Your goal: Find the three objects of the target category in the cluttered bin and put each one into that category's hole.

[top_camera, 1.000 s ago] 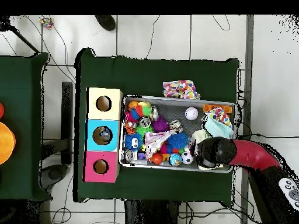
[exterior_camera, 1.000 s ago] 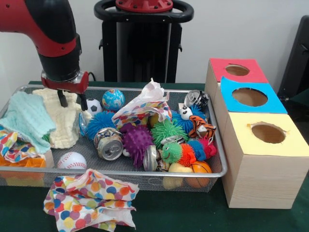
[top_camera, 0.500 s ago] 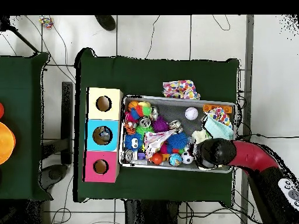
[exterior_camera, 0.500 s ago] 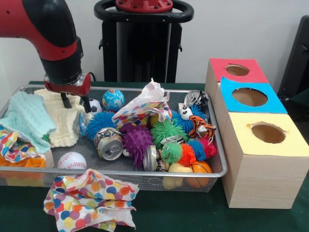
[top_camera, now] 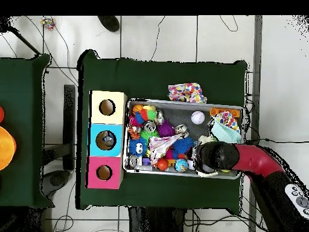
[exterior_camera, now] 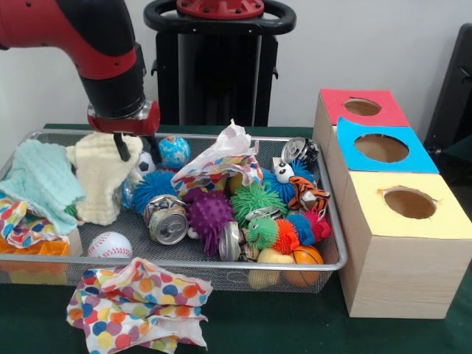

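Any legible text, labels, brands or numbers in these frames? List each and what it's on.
None can be read.
Crushed silver drink cans in the wire mesh bin: no print legible.
Red-, blue- and yellow-topped wooden boxes: holes only, no labels.
Grey panel on the robot arm, overhead view: dark marks, too small to read.

We count three boxes: red-topped box (exterior_camera: pixel 360 109), blue-topped box (exterior_camera: pixel 381 150), yellow-topped box (exterior_camera: pixel 410 203). Four crushed cans (exterior_camera: pixel 168 224), one baseball (exterior_camera: pixel 109 245), two dotted cloths (exterior_camera: pixel 136 304).
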Motion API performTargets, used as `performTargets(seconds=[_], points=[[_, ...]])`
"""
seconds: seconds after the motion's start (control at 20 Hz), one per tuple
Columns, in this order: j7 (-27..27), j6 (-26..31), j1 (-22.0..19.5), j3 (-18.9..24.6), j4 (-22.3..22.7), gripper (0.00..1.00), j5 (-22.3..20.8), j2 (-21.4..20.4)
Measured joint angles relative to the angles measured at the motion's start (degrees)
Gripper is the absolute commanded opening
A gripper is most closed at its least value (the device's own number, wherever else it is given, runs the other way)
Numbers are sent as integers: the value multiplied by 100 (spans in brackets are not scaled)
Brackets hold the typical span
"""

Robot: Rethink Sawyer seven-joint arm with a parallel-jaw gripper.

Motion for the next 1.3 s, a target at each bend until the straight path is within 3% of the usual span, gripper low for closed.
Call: performTargets(seconds=[0.25,0.85,1.3], points=[[0,-122,2,198,204,100,203,-266],[0,-239,95,243,222,100,123,-710],[0,-239,65,255,223,100,-134,-652]])
